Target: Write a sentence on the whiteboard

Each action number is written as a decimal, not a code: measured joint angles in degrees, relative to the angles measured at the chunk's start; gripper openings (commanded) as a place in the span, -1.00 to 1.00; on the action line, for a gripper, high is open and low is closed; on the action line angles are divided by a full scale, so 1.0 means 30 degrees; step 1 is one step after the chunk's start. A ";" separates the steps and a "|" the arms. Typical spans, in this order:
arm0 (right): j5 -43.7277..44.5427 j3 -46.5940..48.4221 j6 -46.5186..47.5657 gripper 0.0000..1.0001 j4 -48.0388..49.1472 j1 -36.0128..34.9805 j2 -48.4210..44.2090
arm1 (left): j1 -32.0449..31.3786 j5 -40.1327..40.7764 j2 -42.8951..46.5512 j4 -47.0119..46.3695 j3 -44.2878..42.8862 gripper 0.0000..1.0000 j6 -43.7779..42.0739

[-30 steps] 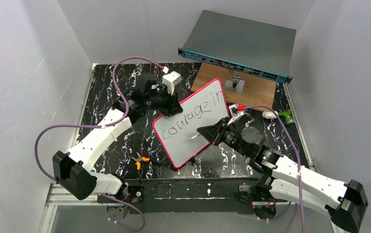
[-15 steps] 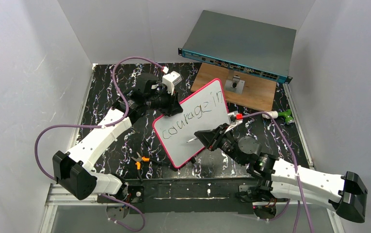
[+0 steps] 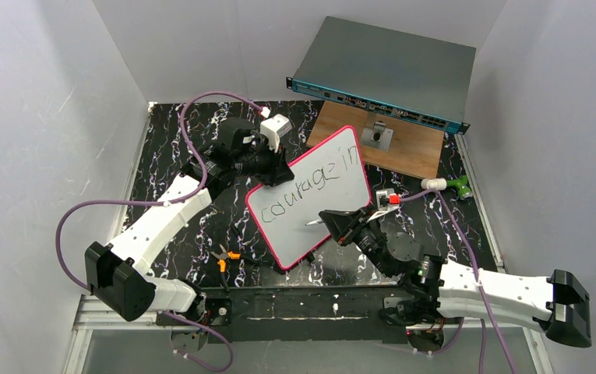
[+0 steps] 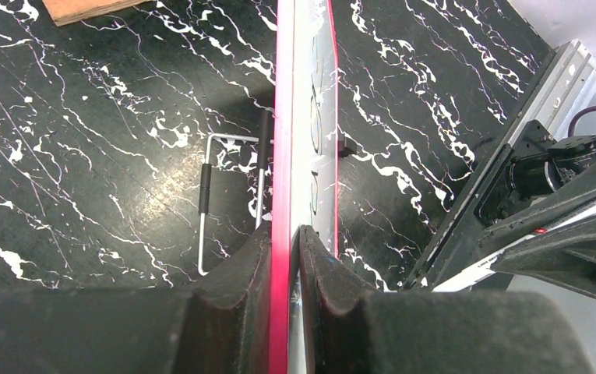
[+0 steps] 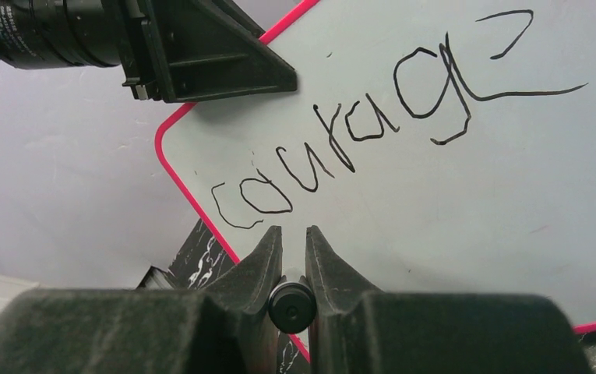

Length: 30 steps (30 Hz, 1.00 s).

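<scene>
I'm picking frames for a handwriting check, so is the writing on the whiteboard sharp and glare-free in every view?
Top external: the whiteboard is evenly lit with no glare, and the sentence so far is small but readable. Right wrist: its strokes are crisp and dark. Left wrist: the board is edge-on, so nothing can be read.

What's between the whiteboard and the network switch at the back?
Between the whiteboard and the network switch lies a wooden board carrying a small grey metal piece; the top view shows it.
</scene>
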<state>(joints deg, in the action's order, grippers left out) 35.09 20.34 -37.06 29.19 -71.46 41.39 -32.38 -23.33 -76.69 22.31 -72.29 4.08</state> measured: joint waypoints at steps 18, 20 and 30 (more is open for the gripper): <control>-0.2084 -0.0146 0.0080 -0.97 0.1880 -0.0226 0.3162 | 0.0000 -0.0022 0.0007 -0.0459 0.0197 -1.00 0.0095; -0.2608 -0.0036 0.0146 -0.97 0.2047 -0.0226 0.3628 | 0.0000 -0.0022 0.0007 -0.0459 0.0197 -1.00 0.0131; -0.4291 0.0357 0.0590 -0.97 0.3934 -0.0408 0.5683 | 0.0007 -0.0022 0.0117 -0.0758 0.0459 -1.00 0.0226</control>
<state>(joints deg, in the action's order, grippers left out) 22.22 21.41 -35.29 40.99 -72.69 58.43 -32.36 -23.40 -76.34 20.03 -70.91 4.75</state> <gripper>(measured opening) 0.204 0.130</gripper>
